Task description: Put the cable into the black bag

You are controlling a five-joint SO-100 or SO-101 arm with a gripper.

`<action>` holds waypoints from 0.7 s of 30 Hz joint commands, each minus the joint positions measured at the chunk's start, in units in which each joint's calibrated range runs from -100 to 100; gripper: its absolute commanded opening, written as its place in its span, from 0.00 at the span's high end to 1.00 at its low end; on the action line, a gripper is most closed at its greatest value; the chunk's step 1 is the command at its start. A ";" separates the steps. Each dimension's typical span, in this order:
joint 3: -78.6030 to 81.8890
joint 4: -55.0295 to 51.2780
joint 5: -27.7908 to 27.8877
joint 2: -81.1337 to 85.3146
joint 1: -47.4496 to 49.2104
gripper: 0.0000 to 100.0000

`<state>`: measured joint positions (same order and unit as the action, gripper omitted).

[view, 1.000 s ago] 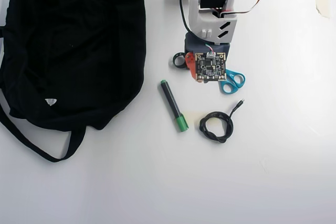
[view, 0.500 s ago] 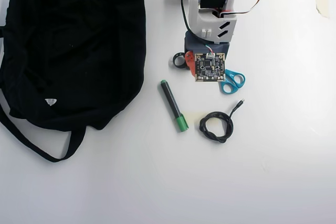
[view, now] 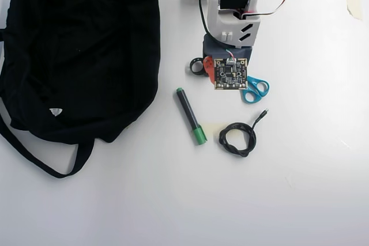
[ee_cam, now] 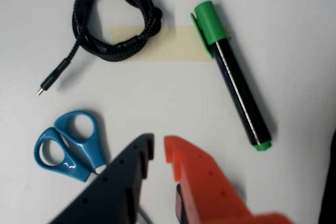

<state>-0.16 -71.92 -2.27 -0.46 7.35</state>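
The cable (ee_cam: 118, 55) lies as a small black coil on the white table, its tail and plug trailing toward the lower left in the wrist view. From overhead the cable (view: 221, 138) sits below the arm. My gripper (ee_cam: 158, 142) hovers over bare table short of the coil, open by a narrow gap with nothing between the black and orange fingers. From overhead only its orange finger (view: 207, 65) shows beside the wrist camera board. The black bag (view: 81, 56) fills the left side, straps trailing down, well apart from the cable.
A green-capped black marker (ee_cam: 239, 87) lies between the cable and the bag, also visible from overhead (view: 190, 116). Blue-handled scissors (ee_cam: 68, 148) lie by the black finger. A small black ring (view: 196, 66) sits next to the orange finger. Tape strip (ee_cam: 173, 43) under the coil.
The wrist has drawn slightly back toward the arm's base; less of the orange finger shows from overhead. The cable, marker, scissors and bag have not moved.
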 commanded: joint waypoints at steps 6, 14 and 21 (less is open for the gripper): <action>-1.37 0.08 -0.19 1.87 1.10 0.97; -1.46 -0.26 -0.04 1.78 2.53 0.97; -2.18 -0.43 -0.35 -0.04 4.32 0.97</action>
<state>-0.16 -71.92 -2.32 -0.46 10.51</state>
